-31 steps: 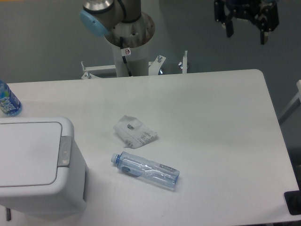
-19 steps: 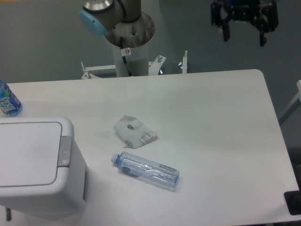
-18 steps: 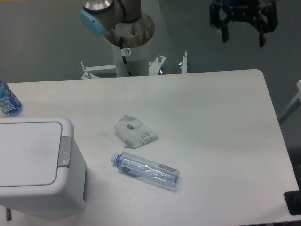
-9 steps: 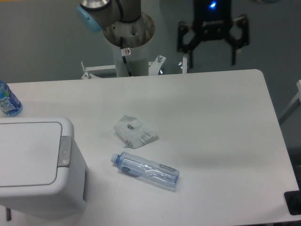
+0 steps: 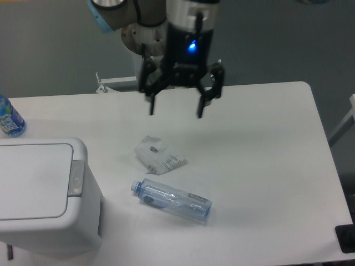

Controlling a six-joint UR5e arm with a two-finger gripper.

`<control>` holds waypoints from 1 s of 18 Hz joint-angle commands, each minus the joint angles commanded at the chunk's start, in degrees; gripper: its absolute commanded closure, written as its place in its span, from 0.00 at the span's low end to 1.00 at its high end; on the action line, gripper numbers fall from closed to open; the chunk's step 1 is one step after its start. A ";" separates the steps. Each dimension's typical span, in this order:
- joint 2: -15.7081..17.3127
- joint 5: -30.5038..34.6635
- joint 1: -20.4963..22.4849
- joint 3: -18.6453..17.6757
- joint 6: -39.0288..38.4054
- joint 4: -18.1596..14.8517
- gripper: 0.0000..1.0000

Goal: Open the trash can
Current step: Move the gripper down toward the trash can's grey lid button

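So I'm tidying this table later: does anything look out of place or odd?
Yes. A clear plastic bottle lies on its side mid-table, and a crumpled white wrapper lies loose just behind it. The boxy white trash can has its lid shut.

Gripper hangs over the table's back middle, fingers spread wide, holding nothing. Trash can sits at the front-left corner, lid shut. Crumpled wrapper and a clear bottle lie mid-table; blue bottle at the left edge.
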 joint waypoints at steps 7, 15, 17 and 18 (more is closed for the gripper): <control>-4.75 -3.69 -4.23 -0.18 -9.59 7.75 0.00; -7.13 -3.61 -6.08 -0.09 -10.56 8.02 0.00; -7.48 -3.60 -6.25 -0.09 -10.56 8.02 0.00; -7.74 -3.69 -6.34 -0.09 -10.56 8.02 0.00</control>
